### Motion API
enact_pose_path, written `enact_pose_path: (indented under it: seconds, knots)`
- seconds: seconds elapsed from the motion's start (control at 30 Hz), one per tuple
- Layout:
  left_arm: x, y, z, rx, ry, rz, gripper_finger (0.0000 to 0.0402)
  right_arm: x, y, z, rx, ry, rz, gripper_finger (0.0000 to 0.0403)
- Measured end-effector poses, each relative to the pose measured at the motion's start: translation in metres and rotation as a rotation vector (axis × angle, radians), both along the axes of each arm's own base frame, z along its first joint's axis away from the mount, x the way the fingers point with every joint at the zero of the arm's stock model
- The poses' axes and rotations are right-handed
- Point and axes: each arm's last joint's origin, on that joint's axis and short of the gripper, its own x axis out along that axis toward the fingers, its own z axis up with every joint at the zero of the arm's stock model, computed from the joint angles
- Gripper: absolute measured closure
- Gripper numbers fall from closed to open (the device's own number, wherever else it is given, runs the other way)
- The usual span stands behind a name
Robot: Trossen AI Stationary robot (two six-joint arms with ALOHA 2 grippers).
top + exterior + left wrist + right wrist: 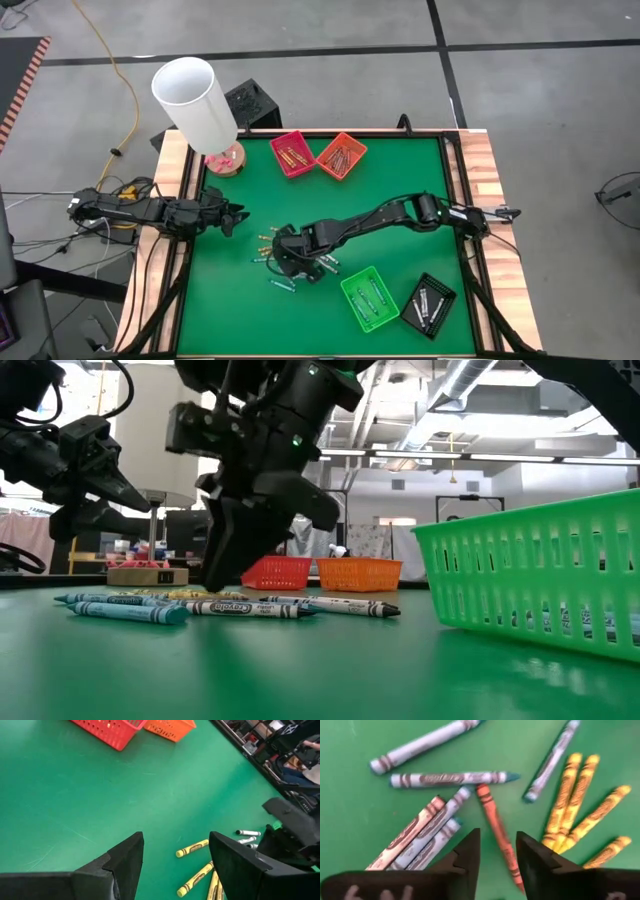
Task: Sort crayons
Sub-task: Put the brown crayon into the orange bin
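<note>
Crayons lie scattered on the green bench, a little in front of and left of the middle, and the right end effector is down right among them. From its own wrist camera the two dark fingers stand apart, straddling an orange crayon that lies flat on the bench between them; whether the pads touch it cannot be told. Beside that one, a fan of yellow crayons sits to one side and several grey-white and blue-tipped ones to the other.

The low view shows the end effector's tips at the bench surface, with a row of blue and grey crayons lying just in front.

Over at the left edge of the bench, the left end effector hangs above the surface with its fingers spread wide and nothing between them.

Baskets ring the scene: a red basket and an orange basket side by side at the back edge, a green basket and a black basket near the front right corner, each with crayons inside. A white cylinder stands at the back left corner.
</note>
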Motion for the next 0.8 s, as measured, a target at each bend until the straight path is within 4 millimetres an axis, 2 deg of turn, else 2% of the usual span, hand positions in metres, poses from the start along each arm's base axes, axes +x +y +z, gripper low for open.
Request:
enact_pose_path:
  seconds: [0.2, 0.8]
  knots:
    - [0.000, 0.000, 0.000, 0.000, 0.000, 0.000, 0.0186, 0.002, -0.005, 0.001, -0.002, -0.012, -0.011, 0.0237]
    - [0.000, 0.000, 0.000, 0.000, 0.000, 0.001, 0.0186, 0.004, -0.017, 0.001, 0.056, -0.004, 0.013, 0.0255]
